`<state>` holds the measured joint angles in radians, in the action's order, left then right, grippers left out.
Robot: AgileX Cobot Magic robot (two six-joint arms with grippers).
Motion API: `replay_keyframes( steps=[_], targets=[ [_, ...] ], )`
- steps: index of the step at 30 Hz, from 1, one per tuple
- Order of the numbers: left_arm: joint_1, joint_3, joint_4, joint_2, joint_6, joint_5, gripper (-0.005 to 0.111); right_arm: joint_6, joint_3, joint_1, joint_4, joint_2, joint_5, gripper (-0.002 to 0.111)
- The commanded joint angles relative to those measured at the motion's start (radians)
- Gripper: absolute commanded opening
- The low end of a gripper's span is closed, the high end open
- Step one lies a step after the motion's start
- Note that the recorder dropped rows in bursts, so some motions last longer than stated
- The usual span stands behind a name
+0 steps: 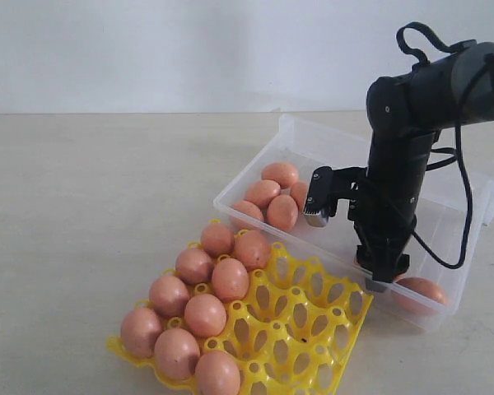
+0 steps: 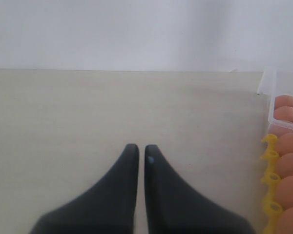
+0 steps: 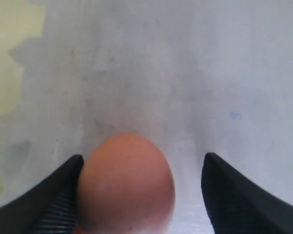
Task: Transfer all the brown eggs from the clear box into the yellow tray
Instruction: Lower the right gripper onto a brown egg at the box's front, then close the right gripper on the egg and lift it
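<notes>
Setting: pale beige tabletop [image 1: 82, 206] before a plain white wall [image 1: 148, 49].
Yellow tray: the yellow tray [image 1: 313, 325] sits at lower centre of the exterior view, its far edge just beside the clear box [image 1: 321, 136].
Eggs in the tray: nine brown eggs [image 1: 230, 278] fill the cups along the tray's left side, in two rows of four, with one more at the bottom edge of the frame.
Clear box: at right of centre, behind the tray. A cluster of four eggs, possibly a fifth half hidden by the arm, lies in its left corner.
Corner egg: an egg [image 1: 420, 290] rests on the box floor at the near right corner.
Right gripper: the right gripper [image 1: 380, 281] is lowered into the box just left of the corner egg. In the right wrist view its jaws stand wide [image 3: 142, 157], with another egg between them, touching one finger [image 3: 58, 195] and well apart from the other.
Left gripper: the left gripper [image 2: 138, 148] is raised over bare table left of the tray, its fingers nearly together and holding nothing.
</notes>
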<state>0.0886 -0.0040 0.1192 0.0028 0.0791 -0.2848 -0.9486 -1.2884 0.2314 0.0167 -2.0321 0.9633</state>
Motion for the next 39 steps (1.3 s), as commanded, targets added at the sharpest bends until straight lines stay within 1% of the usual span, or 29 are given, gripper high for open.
replay_keyframes(
  steps=[1,3,4,6,12,24,33,36,39],
  targets=[
    [0.005,0.004,-0.003,-0.003,0.000,0.003,0.004,0.023,0.001,-0.004,0.004,-0.003,-0.004,0.049],
    [0.005,0.004,-0.003,-0.003,0.000,0.003,0.004,0.023,0.001,-0.004,0.004,-0.003,-0.011,0.031],
    [0.005,0.004,-0.003,-0.003,0.000,0.003,0.004,0.023,0.001,-0.004,0.004,-0.003,-0.017,0.018],
    [0.005,0.004,-0.003,-0.003,0.000,0.003,0.004,0.026,0.001,-0.004,0.004,-0.003,-0.021,0.000],
    [0.005,0.004,-0.003,-0.003,0.000,0.003,0.004,0.039,0.001,-0.004,0.000,-0.003,-0.023,0.000],
    [0.005,0.004,-0.003,-0.003,0.000,0.003,0.004,0.177,-0.011,-0.004,0.000,0.029,-0.047,0.000],
    [0.005,0.004,-0.003,-0.003,0.000,0.003,0.004,0.247,-0.031,-0.004,-0.002,0.237,-0.146,0.000],
    [0.005,0.004,-0.003,-0.003,0.000,0.005,0.004,0.338,-0.031,-0.004,-0.002,0.321,-0.224,0.000],
    [0.005,0.004,-0.003,-0.003,0.000,0.005,0.004,0.474,-0.031,-0.004,0.005,0.403,-0.318,0.000]
  ],
)
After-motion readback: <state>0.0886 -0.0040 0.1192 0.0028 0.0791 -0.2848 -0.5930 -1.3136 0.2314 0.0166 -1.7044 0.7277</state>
